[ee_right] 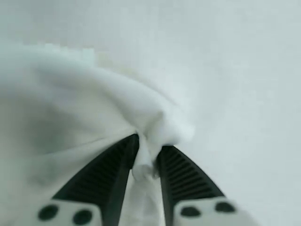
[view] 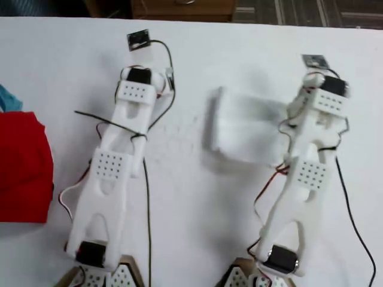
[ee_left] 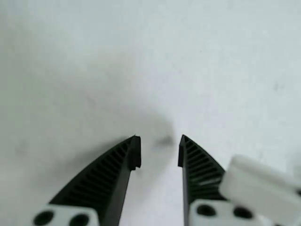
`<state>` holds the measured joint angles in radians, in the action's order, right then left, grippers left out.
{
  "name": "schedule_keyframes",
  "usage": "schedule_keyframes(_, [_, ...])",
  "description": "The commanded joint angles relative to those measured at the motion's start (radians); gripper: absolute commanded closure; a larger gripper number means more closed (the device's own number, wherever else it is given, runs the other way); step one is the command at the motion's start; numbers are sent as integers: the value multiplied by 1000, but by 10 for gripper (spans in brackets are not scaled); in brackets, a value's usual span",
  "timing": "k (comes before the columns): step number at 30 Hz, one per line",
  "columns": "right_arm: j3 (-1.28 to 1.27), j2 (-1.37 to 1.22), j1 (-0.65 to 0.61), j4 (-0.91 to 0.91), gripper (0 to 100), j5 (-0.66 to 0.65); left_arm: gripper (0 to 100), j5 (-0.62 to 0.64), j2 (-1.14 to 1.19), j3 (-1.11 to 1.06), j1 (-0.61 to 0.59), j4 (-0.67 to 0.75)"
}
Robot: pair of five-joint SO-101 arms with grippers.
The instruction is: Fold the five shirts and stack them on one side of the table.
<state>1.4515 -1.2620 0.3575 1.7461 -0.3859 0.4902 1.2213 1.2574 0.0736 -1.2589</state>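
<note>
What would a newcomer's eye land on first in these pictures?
The red shirt at the left edge of the table stands out against the white. Next, the right end effector pinches a fold of the white shirt mid-table, while the left end effector hangs open over bare table.

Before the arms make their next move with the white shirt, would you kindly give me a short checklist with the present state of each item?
1. Right gripper has a grip on the white shirt: ok, cloth is pinched between its fingers.
2. Left gripper is free: ok, open over the bare table, holding nothing.
3. White shirt is folded: cannot tell; it looks like a compact bundle, but its neatness is unclear.
4. A stacking side exists: ok, the red shirt lies at the table's left edge, with teal cloth beside it.
5. Path from the white shirt to the red shirt is free: not ok, the left arm lies between them.
6. All five shirts accounted for: cannot tell.
</note>
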Motion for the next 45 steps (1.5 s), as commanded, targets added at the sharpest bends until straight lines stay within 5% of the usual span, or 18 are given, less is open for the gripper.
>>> schedule_keyframes(1, [35, 48, 65, 21, 979, -17, 849, -6, -28, 15, 5, -3])
schedule_keyframes(9, [31, 76, 111, 22, 979, -49, 849, -8, -28, 15, 8, -3])
schedule_keyframes(20, [12, 84, -102, 19, 979, -46, 849, -8, -28, 15, 5, -3])
schedule_keyframes(40, [12, 84, -186, -74, 974, -52, 849, -8, -28, 15, 5, -3])
schedule_keyframes(45, [32, 97, -202, 4, 826, -107, 849, -14, -28, 15, 5, -3])
